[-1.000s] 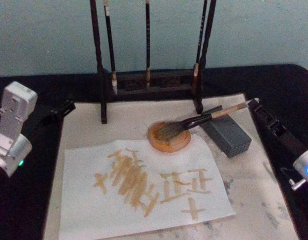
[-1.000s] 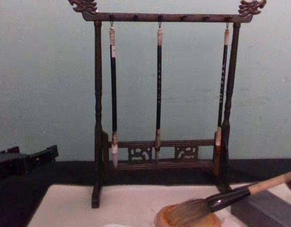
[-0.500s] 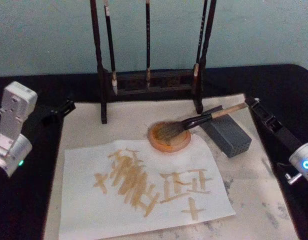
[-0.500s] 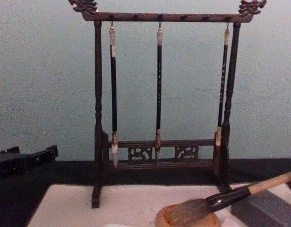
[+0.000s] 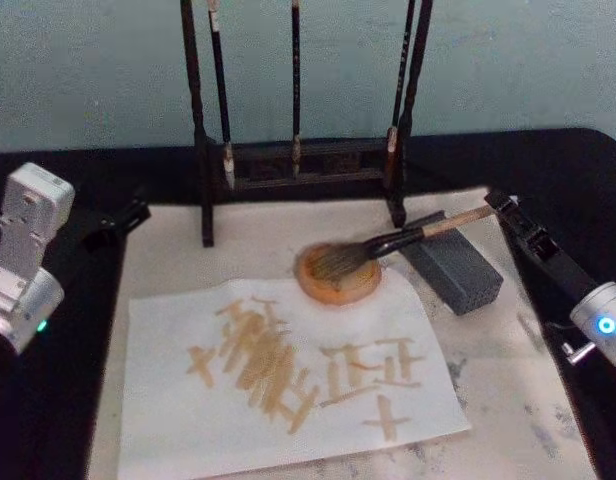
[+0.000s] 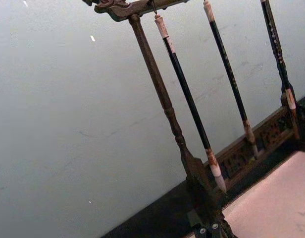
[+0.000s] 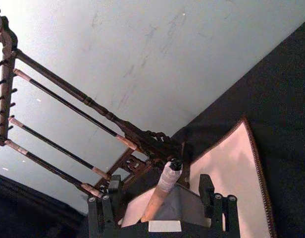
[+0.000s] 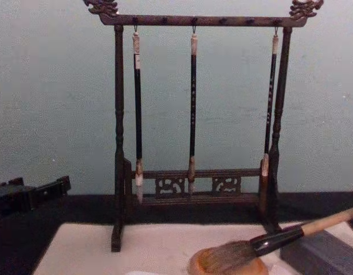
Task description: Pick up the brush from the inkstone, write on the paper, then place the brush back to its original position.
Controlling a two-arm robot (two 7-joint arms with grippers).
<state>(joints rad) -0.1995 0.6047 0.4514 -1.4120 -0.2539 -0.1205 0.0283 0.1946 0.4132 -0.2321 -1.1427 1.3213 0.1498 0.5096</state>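
The brush (image 5: 408, 238) lies with its bushy bristles in the round orange-brown inkstone (image 5: 328, 288), and its tan handle slopes up over a grey block. My right gripper (image 5: 500, 203) sits at the handle's far end. In the right wrist view the handle (image 7: 160, 196) runs between the two open fingers (image 7: 212, 198) without touching either. The paper (image 5: 168, 420) lies in front of the inkstone, covered in tan strokes. From the chest, the brush (image 8: 279, 236) rests on the inkstone (image 8: 222, 268). My left gripper (image 5: 118, 222) is parked off the mat's left edge.
A dark wooden rack (image 5: 298, 160) with three slim hanging brushes stands behind the inkstone. The grey block (image 5: 453, 265) lies right of the dish under the handle. A beige felt mat (image 5: 508, 400) covers the black table (image 5: 48, 420).
My right arm has edged slightly inward toward the handle's end. The brush, inkstone, paper and left arm have not moved.
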